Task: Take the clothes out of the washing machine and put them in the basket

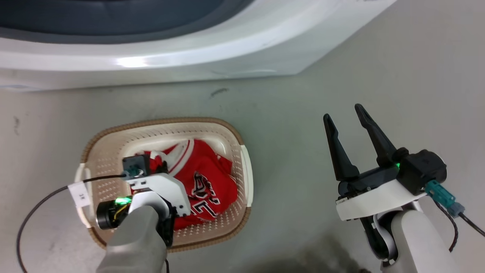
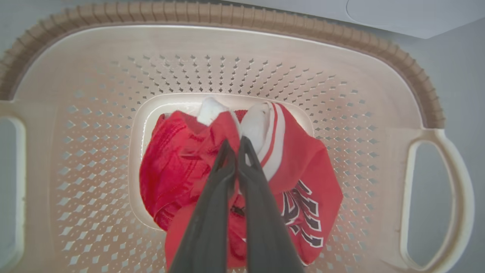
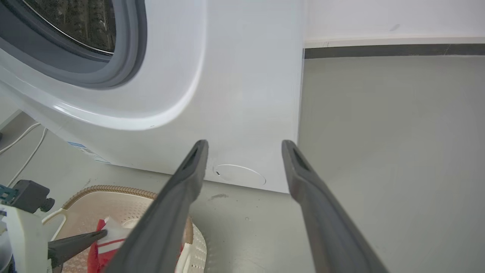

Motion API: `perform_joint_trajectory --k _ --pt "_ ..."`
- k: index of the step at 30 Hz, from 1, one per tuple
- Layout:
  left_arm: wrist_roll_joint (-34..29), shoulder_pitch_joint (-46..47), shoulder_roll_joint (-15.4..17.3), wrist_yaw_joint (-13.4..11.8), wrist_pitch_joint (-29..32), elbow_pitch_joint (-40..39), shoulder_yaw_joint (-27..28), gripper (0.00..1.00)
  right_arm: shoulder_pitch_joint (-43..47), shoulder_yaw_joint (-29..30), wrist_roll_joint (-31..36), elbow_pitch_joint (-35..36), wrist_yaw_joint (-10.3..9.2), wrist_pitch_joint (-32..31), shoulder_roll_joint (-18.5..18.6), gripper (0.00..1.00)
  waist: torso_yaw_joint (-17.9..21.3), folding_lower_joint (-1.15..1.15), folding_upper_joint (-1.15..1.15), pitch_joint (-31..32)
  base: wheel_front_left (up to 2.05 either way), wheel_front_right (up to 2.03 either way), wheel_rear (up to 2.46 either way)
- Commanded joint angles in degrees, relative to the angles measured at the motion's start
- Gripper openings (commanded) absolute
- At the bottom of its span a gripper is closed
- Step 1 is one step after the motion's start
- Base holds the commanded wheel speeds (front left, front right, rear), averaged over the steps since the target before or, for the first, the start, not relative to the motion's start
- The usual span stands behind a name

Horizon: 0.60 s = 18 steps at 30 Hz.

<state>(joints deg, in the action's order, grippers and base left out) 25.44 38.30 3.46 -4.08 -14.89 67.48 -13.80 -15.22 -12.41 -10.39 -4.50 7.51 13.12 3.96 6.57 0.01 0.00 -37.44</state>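
Note:
The red clothes with white trim and lettering lie crumpled on the bottom of the cream basket, which stands on the floor before the washing machine. My left arm reaches down into the basket. In the left wrist view my left gripper is shut on a fold of the clothes near the white-striped edge, inside the basket. My right gripper hangs open above bare floor to the basket's right, holding nothing. In its own view the right gripper faces the washing machine, whose porthole stands open.
A black cable with a white tag loops from my left wrist over the basket's left handle. White cables run along the floor beside the machine. Grey floor stretches to the right, up to a wall with a dark baseboard.

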Motion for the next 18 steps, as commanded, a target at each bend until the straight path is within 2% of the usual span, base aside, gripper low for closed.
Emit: perform_joint_trajectory --k 1,6,8,9,18 --pt "0.55 1.16 0.59 -0.42 -0.33 0.74 0.6 0.0 -1.17 -0.15 -0.24 -0.33 -0.04 0.4 0.04 1.0 2.53 -0.01 0.0 -3.73 0.0 0.0 0.0" --pt "2.17 2.46 1.05 -0.76 -0.38 3.57 2.34 0.0 -2.98 -1.09 -1.15 -2.19 -0.04 1.5 -0.25 1.0 4.22 -0.01 0.0 -5.91 0.0 0.0 0.0" --pt "2.83 1.87 1.66 -0.8 -0.35 4.44 3.01 0.48 -3.98 -1.68 -1.62 -3.94 -0.04 1.91 -0.55 1.0 4.82 -0.01 0.0 -5.07 0.0 0.0 0.0" --pt "2.88 1.29 1.79 -0.89 -0.35 4.55 3.19 0.98 -4.02 -1.81 -1.66 -4.45 -0.03 2.0 -0.62 1.0 4.88 -0.01 0.0 -4.34 0.0 0.0 0.0" --pt "2.4 -6.07 2.57 0.45 -0.31 2.03 4.28 1.0 -0.56 0.44 0.24 -7.39 -0.04 2.05 -0.96 1.0 4.08 -0.01 0.0 10.18 0.0 0.0 0.0"
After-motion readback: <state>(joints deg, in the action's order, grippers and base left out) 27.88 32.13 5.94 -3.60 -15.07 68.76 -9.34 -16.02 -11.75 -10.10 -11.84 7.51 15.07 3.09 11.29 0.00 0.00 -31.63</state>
